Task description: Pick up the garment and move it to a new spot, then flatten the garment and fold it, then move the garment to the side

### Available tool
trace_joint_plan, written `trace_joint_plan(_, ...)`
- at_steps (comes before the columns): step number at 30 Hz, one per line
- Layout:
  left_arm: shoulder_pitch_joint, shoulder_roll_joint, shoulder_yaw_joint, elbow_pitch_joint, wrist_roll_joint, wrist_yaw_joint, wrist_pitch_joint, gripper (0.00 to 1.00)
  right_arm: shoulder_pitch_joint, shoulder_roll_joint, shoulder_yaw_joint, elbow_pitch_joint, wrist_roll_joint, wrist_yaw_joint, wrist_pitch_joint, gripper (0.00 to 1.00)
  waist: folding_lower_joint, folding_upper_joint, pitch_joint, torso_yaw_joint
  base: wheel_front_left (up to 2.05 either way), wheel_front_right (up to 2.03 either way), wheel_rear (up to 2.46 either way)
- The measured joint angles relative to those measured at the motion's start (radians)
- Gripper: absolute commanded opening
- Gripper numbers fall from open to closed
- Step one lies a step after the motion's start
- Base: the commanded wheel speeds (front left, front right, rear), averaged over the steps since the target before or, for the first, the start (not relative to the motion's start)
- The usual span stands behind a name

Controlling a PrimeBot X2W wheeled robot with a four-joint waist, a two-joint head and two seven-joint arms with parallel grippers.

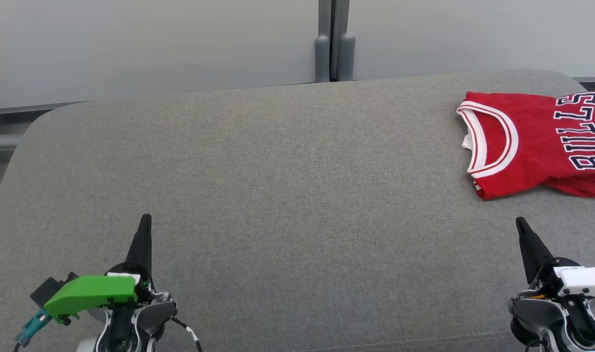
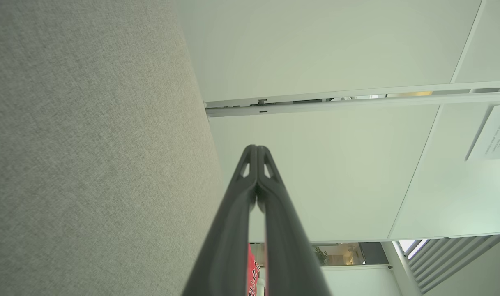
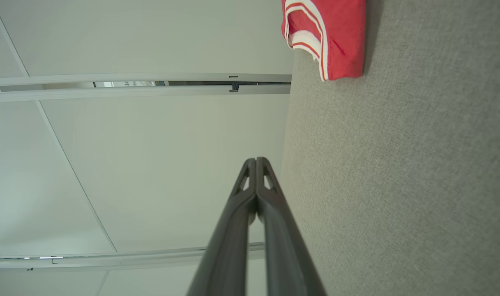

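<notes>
The garment (image 1: 537, 142) is a red jersey with white trim and dark "BULLS" lettering, lying folded at the far right of the grey fabric surface (image 1: 287, 195). Its collar end (image 3: 326, 37) also appears at the top of the right wrist view, and a red sliver of it (image 2: 252, 271) peeks between the fingers in the left wrist view. My left gripper (image 1: 145, 219) hovers at the lower left, shut and empty, fingertips together (image 2: 256, 149). My right gripper (image 1: 520, 222) hovers at the lower right, just below the jersey, shut with nothing in it (image 3: 256, 161).
Pale wall panels (image 1: 155, 44) with a grey vertical post (image 1: 334, 44) stand behind the surface's far edge. The surface's rounded left corner (image 1: 38, 122) drops off to the floor. A wide bare stretch of fabric lies between the two grippers.
</notes>
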Motion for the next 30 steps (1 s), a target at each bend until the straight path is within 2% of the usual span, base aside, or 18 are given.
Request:
trace_joint_plan(7,-0.004,-0.009,0.017,0.0,-0.034,-0.009,0.008,0.0,-0.005,0.0,-0.008,0.003,0.049,0.0,0.008,0.0,0.0,0.0,0.002,-0.003,0.0,0.0,0.0)
trace_joint_plan(30,-0.005,-0.009,0.018,0.0,-0.035,-0.009,0.008,0.0,-0.005,0.0,-0.009,0.004,0.05,0.0,0.008,0.0,0.0,0.0,0.002,-0.003,0.0,0.0,0.0)
